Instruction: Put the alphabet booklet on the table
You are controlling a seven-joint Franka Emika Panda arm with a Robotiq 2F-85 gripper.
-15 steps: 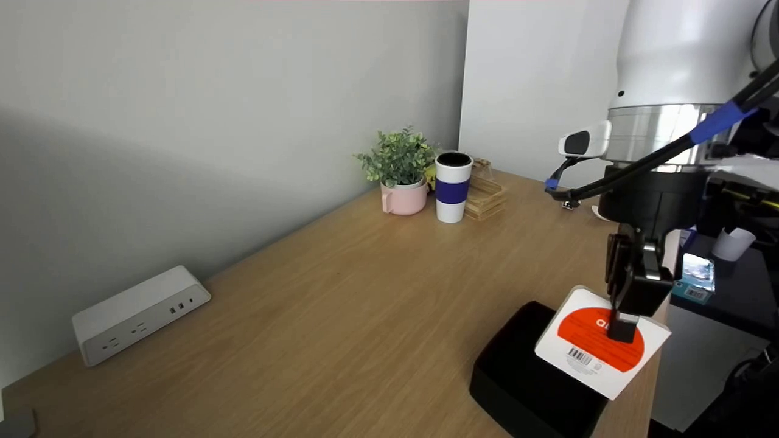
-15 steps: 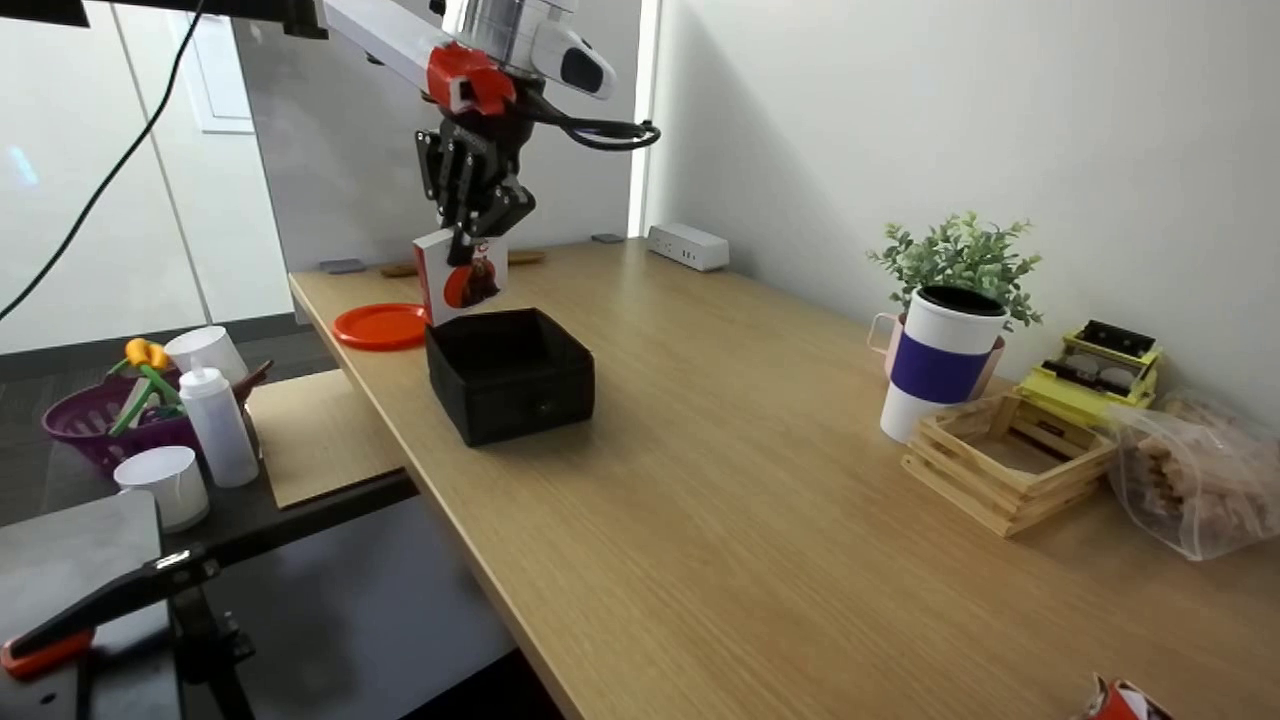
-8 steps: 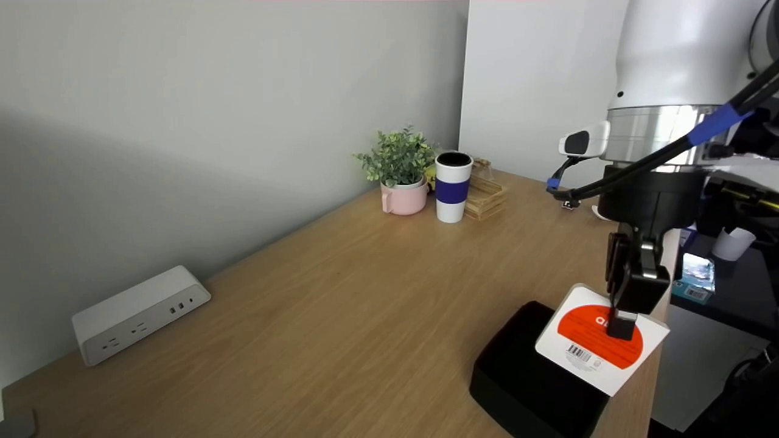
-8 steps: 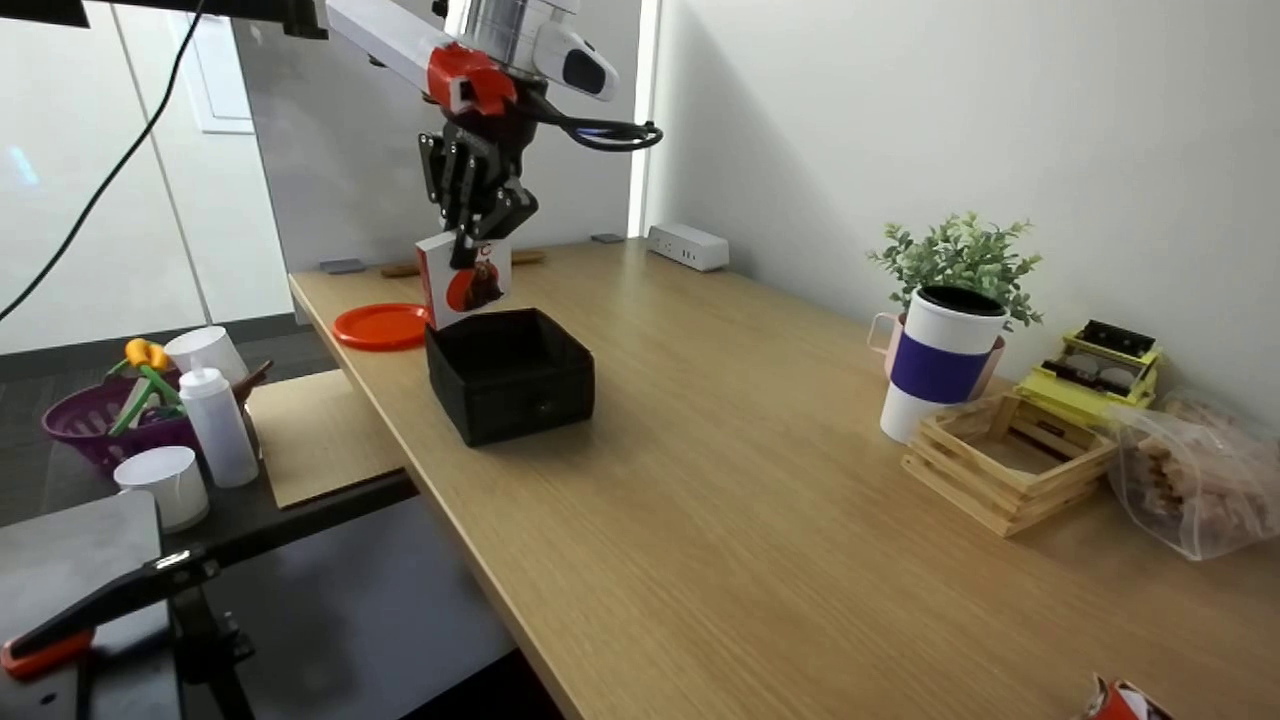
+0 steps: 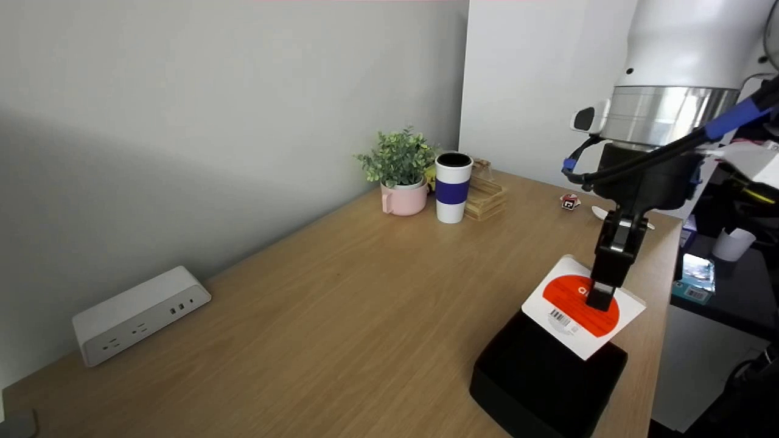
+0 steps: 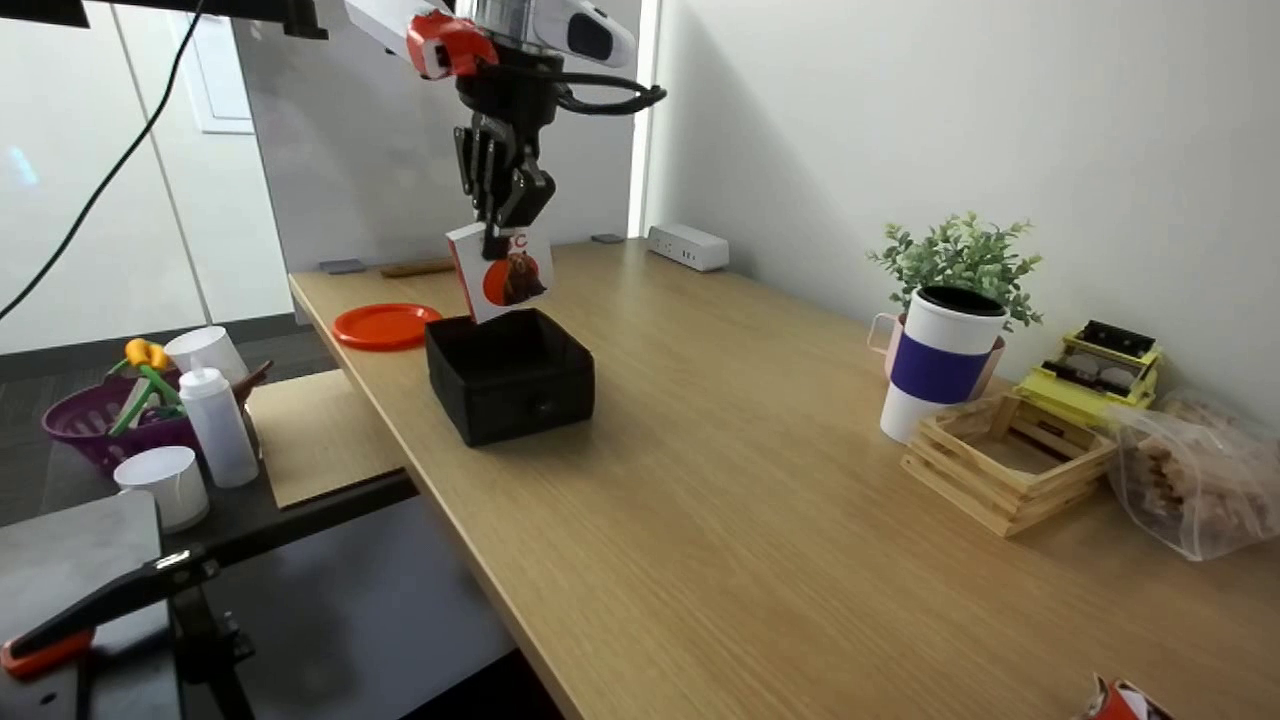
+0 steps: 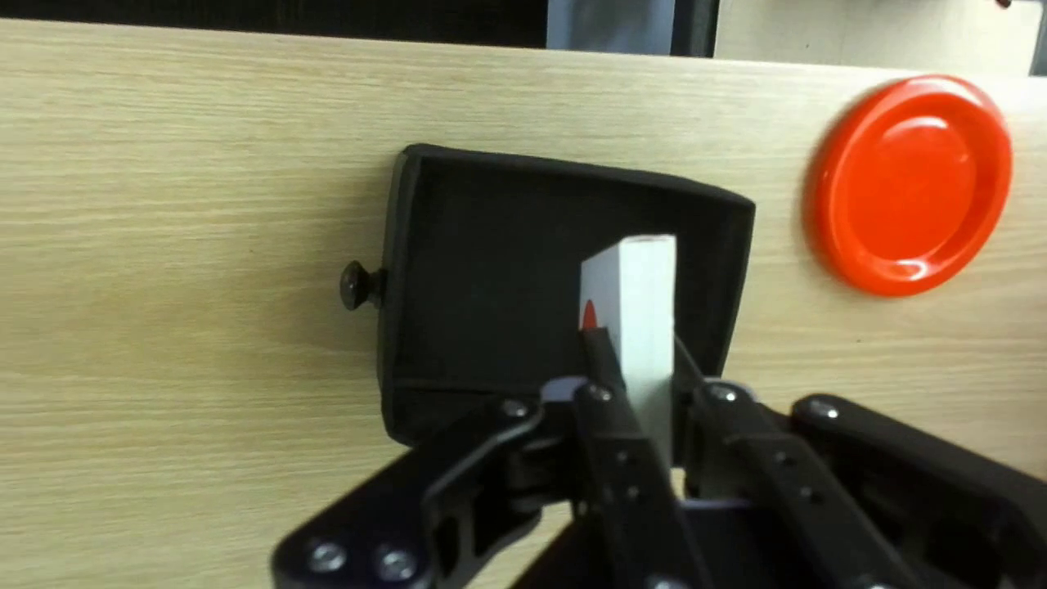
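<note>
The alphabet booklet (image 5: 558,316) is white with a red-orange round mark. In an exterior view its bear-picture cover (image 6: 522,280) shows. My gripper (image 5: 600,297) is shut on its upper edge, one finger on each face; the gripper also shows in the wrist view (image 7: 640,348). The booklet hangs tilted in the air; in the wrist view its white spine (image 7: 648,286) shows over the open black box (image 7: 572,162). In an exterior view it overlaps the far rim of the box (image 6: 530,412). The wooden table (image 5: 341,316) lies below, also in an exterior view (image 6: 760,500).
A red plate (image 6: 385,327) lies near the table's edge beside the black box. A tumbler (image 6: 940,365), a potted plant (image 5: 398,164), a wooden crate (image 6: 1010,465) and a white power strip (image 5: 143,316) stand along the wall side.
My gripper, still holding the booklet, has moved only slightly toward the wall, at nearly the same height. The black box has not moved.
</note>
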